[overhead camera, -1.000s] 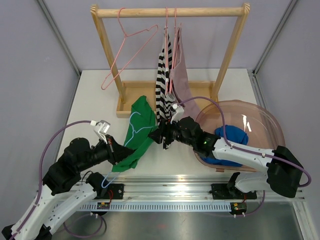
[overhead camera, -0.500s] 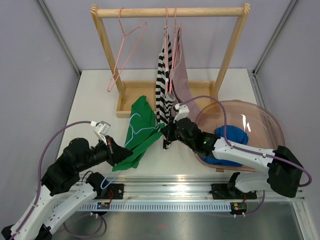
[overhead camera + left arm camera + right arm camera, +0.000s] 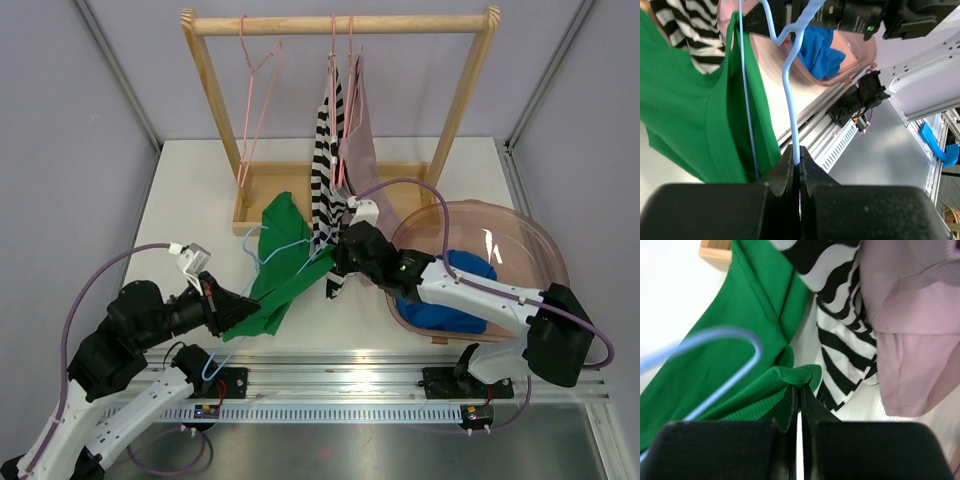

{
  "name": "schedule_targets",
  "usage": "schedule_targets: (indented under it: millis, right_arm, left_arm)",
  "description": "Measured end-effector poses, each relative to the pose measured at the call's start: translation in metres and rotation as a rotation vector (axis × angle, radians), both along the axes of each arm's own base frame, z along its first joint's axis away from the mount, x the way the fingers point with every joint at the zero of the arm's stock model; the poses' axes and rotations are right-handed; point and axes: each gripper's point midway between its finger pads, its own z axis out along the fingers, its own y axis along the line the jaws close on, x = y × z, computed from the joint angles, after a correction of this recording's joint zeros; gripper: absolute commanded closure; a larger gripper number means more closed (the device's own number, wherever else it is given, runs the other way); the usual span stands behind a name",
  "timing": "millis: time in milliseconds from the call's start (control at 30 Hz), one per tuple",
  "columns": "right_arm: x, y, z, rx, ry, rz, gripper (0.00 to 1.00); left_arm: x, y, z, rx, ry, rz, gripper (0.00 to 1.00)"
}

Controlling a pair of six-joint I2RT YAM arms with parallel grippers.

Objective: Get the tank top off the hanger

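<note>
My left hand is clenched on the blue hanger. My right hand pinches an edge of the green top, which hangs between them over the tabletop. I'd hold the hanger steady and draw that edge right, off its arm.

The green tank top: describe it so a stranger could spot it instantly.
Find the wooden clothes rack at the back. In front of its base, the green tank top is on a light-blue hanger. Its neighbours, a striped top and a pink top, hang from the rack's rail.
</note>
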Motion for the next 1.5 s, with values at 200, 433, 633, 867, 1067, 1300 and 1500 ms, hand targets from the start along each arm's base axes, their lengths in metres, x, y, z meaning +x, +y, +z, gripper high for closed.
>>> schedule_targets:
  millis: [200, 433, 633, 867, 1067, 1300, 1500]
  right_arm:
    - [-0.035, 0.011, 0.030, 0.149, 0.008, 0.183, 1.00]
    - [-0.106, 0.018, 0.139, 0.502, -0.092, 0.517, 1.00]
    - [-0.152, 0.011, 0.219, 0.692, -0.143, 0.710, 1.00]
    - [-0.156, 0.016, 0.233, 0.713, -0.131, 0.748, 1.00]
    - [-0.146, 0.019, 0.181, 0.605, -0.032, 0.685, 1.00]
    - [-0.153, 0.032, 0.137, 0.477, 0.049, 0.718, 1.00]
    - [-0.161, 0.041, 0.097, 0.370, 0.123, 0.722, 1.00]
  left_arm:
    - [0.008, -0.006, 0.038, -0.101, -0.154, -0.003, 1.00]
    - [0.025, -0.019, 0.116, -0.307, -0.461, -0.006, 1.00]
    - [0.064, -0.030, 0.167, -0.326, -0.626, 0.079, 1.00]
    - [0.113, -0.029, 0.201, -0.310, -0.739, 0.258, 1.00]
    - [0.132, -0.023, 0.198, -0.312, -0.736, 0.359, 1.00]
    - [0.149, -0.006, 0.190, -0.324, -0.698, 0.499, 1.00]
    - [0.158, -0.009, 0.185, -0.333, -0.694, 0.521, 1.00]
